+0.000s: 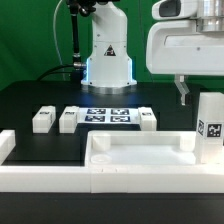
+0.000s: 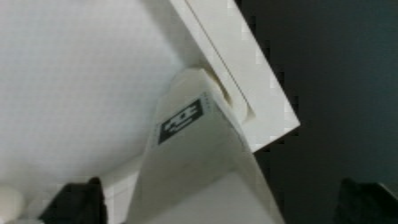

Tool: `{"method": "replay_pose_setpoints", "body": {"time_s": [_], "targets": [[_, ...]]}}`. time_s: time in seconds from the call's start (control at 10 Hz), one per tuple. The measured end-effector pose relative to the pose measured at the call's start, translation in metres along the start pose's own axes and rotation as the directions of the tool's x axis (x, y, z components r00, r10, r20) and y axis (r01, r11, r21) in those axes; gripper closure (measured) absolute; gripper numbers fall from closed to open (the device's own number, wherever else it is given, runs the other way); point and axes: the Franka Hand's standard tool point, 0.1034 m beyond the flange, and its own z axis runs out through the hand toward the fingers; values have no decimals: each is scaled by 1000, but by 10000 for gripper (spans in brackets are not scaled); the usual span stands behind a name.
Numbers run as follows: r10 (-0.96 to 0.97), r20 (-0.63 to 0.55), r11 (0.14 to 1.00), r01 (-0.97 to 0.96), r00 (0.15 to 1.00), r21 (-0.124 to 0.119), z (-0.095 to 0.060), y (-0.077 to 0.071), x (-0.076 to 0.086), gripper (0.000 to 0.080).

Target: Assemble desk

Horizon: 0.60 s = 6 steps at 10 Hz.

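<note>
1. The black tabletop (image 1: pixel 30 100) carries everything under review.
2. My white base (image 1: pixel 108 55) stands at the far middle of it.
3. The panel (image 1: pixel 140 152), white and rimmed, lies flat at the near edge, hollow side up, just beside the rail (image 1: pixel 45 172). The rail runs along the front and turns back at the exterior view's left.
4. The marker board (image 1: pixel 108 117) lies flat between my base and the panel.
5. My end effector (image 1: pixel 186 95) hangs at the exterior view's right, above the panel's end on that side. Its jaws stand wide apart and hold nothing. In the wrist view both dark fingertips (image 2: pixel 75 200) sit well clear of the white part between them.
6. The upright leg (image 1: pixel 210 128) stands at the panel's end on the exterior view's right, directly below my end effector, its tag facing the exterior camera. In the wrist view this leg sits against the panel's rim (image 2: pixel 231 60) at a corner, a tag (image 2: pixel 183 122) showing on one face. I cannot tell whether it is seated or merely leaning there.
7. Three loose legs lie on the tabletop in line with the marker board. Two (image 1: pixel 42 120) (image 1: pixel 68 119) are on the exterior view's left of it. One (image 1: pixel 148 118) touches or nearly touches its other edge.
</note>
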Motion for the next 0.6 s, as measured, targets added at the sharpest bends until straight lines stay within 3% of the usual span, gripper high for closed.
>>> {"method": "replay_pose_setpoints", "body": {"time_s": [0.5,0.6], "targets": [[-355,-1,935,355,935,-15,2,2,1,150],[-366,-1,930,366,931,-16,2,5,2,244]]}}
